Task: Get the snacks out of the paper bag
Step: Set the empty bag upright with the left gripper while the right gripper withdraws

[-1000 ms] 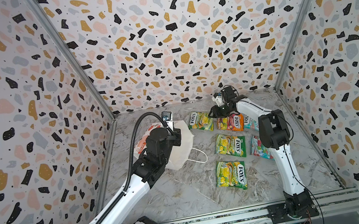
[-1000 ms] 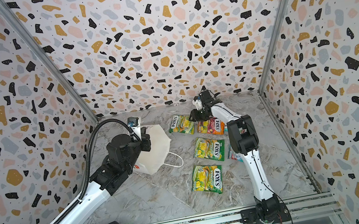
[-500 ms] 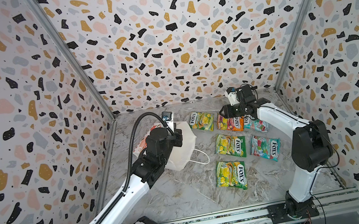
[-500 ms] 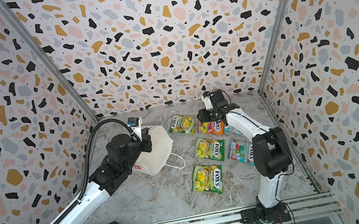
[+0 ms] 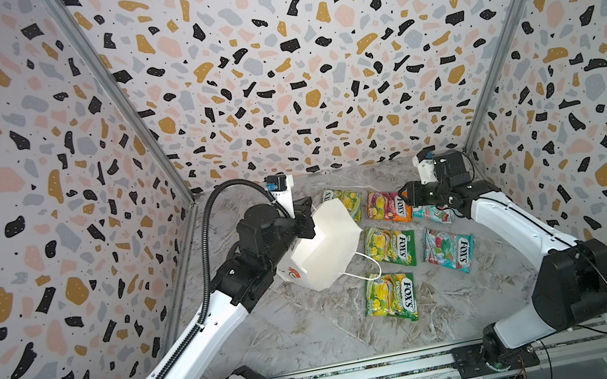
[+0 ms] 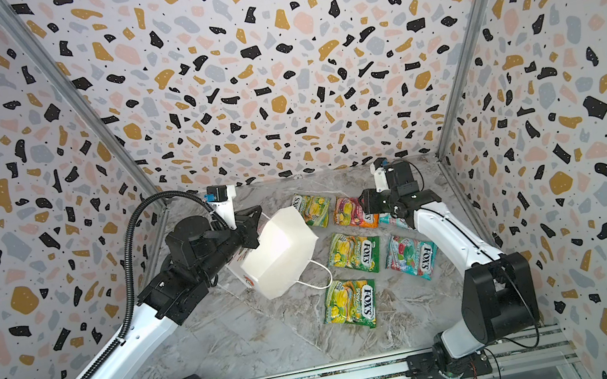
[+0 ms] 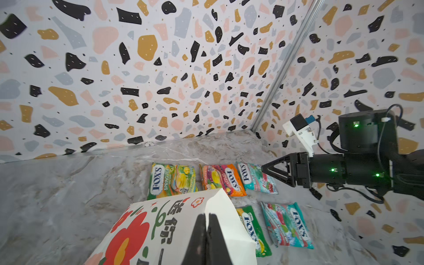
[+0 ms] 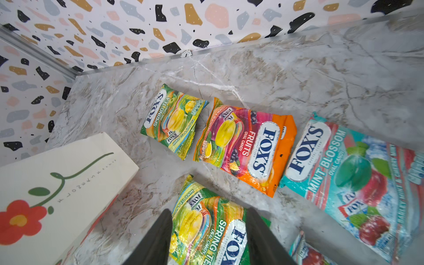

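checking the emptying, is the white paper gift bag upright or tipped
Tipped: the white paper gift bag sits slanted, not standing, pinched by the shut left gripper.

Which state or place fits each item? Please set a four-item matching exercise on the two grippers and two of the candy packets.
Items:
1. left gripper
2. right gripper
3. Fruits packet
4. lone Spring Tea packet

States or places:
A. open, holding nothing
B. nearest the rail
C. shut on the paper bag
D. between the far Spring Tea packet and the far Mint Blossom packet

Pairs: 1-C, 2-A, 3-D, 4-B.
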